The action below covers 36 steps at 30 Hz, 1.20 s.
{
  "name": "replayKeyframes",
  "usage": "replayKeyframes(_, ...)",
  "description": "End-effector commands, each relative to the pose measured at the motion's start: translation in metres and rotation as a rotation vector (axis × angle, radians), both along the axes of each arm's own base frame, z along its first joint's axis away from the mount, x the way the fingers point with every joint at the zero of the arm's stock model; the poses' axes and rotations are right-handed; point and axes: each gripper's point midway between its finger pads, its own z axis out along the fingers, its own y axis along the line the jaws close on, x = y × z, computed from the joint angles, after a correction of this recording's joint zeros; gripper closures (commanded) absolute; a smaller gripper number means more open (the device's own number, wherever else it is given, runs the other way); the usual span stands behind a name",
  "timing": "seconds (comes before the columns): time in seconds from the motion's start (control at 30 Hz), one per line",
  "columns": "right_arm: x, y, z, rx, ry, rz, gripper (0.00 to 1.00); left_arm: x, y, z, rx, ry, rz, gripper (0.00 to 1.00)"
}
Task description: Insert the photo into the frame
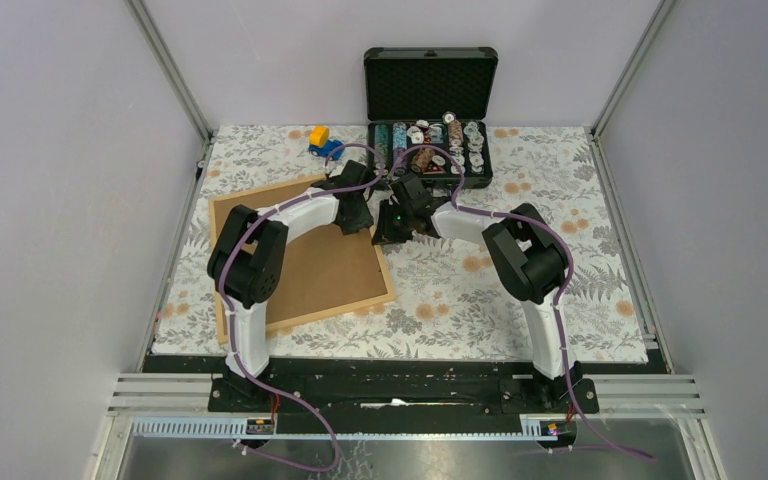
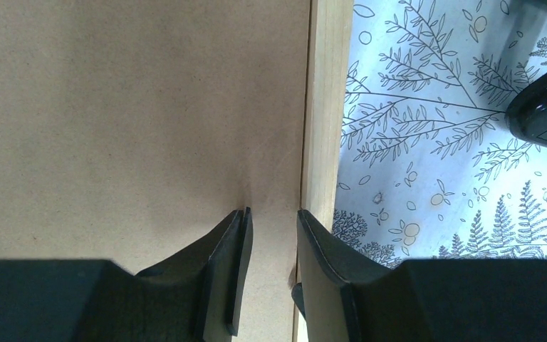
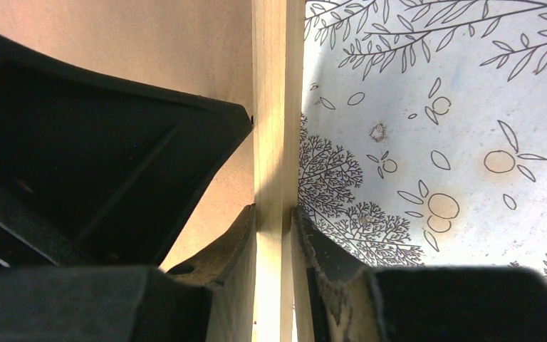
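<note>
The frame (image 1: 310,318) lies flat with the hardboard backing (image 1: 315,265) inside; the photo is not visible. The right gripper (image 3: 274,214) pinches the frame's rail. The left gripper (image 2: 273,212) stands part-spread, empty, at the backing's edge. Likely step: seating the backing. Next: press evenly.

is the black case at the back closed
No, the black case has its lid raised, its contents showing.

We see a table (image 1: 600,345) covered by a pale cloth (image 1: 480,300) printed with leaves and flowers. On its left half lies the light wood frame (image 1: 310,316), turned askew, with a brown board (image 1: 325,270) filling it. At the far edge stands an open black case (image 1: 430,85), and near its left a small blue-and-yellow toy (image 1: 322,142).
</note>
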Motion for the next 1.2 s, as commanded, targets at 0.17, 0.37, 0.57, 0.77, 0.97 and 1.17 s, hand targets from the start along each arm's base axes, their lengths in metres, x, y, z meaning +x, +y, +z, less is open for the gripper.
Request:
replayKeyframes(0.17, -0.038, -0.028, -0.056, -0.136, 0.169, 0.02, 1.0, -0.057, 0.042, -0.052, 0.185, 0.254, -0.018, 0.61)
replayKeyframes(0.37, -0.037, -0.028, -0.055, -0.134, 0.167, 0.021, 1.0, -0.059, 0.043, -0.052, 0.225, 0.262, -0.013, 0.6)
replayKeyframes(0.57, -0.038, -0.028, -0.055, -0.131, 0.168, 0.021, 1.0, -0.058, 0.039, -0.056, 0.229, 0.271, -0.024, 0.6)
replayKeyframes(0.77, -0.038, -0.027, -0.054, -0.129, 0.168, 0.024, 1.0, -0.055, 0.036, -0.061, 0.235, 0.285, -0.036, 0.57)
replayKeyframes(0.97, -0.039, -0.026, -0.054, -0.127, 0.17, 0.028, 1.0, -0.054, 0.036, -0.065, 0.243, 0.299, -0.03, 0.54)
replayKeyframes(1.17, -0.039, -0.026, -0.053, -0.125, 0.17, 0.027, 1.0, -0.054, 0.046, -0.067, 0.316, 0.322, -0.006, 0.53)
